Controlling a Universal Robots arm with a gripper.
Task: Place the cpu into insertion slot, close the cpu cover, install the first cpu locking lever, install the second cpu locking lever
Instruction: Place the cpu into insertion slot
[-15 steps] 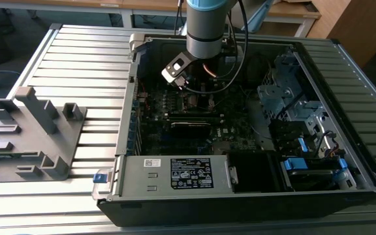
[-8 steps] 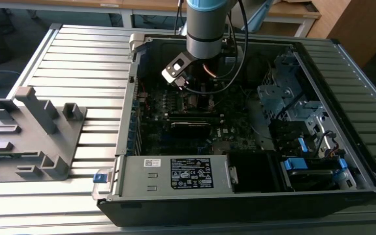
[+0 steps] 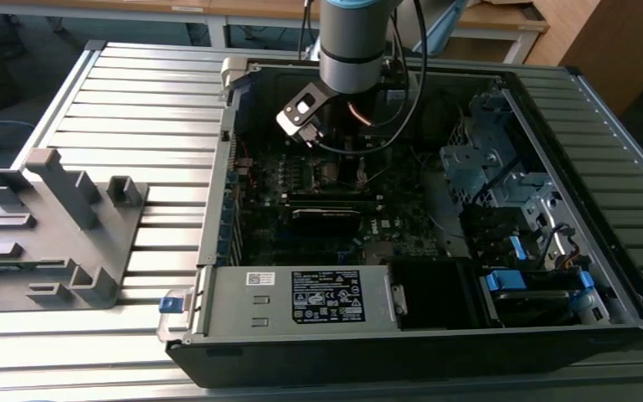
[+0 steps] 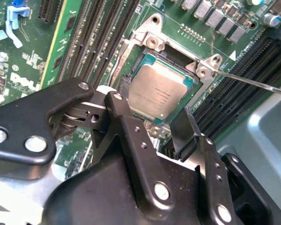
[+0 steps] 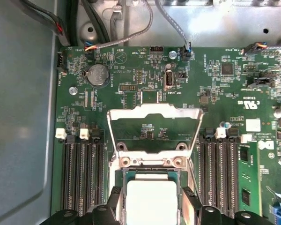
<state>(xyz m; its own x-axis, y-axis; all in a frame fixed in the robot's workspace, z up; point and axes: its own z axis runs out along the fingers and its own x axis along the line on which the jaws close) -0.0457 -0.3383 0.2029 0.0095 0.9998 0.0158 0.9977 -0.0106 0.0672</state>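
The cpu (image 4: 159, 91), a small square chip with a dull silver face, lies in the insertion slot (image 4: 150, 40), level within its silvery rim. My gripper (image 4: 154, 105) is down over it, with one black finger clear of each of two opposite edges of the chip. In the first wrist view the cpu (image 5: 150, 201) sits between the same fingers of the gripper (image 5: 151, 197). The cpu cover (image 5: 154, 111) stands swung open behind the slot. A thin wire locking lever (image 4: 253, 82) sticks out beside the socket. In the exterior view the arm (image 3: 350, 50) reaches down into the open computer case.
Black memory slots (image 5: 82, 173) flank the socket on both sides. A long black card (image 3: 327, 209), the grey power-supply box (image 3: 299, 297) and a metal drive cage (image 3: 489, 159) sit inside the case. A grey fixture (image 3: 54, 226) stands on the table at the exterior view's left.
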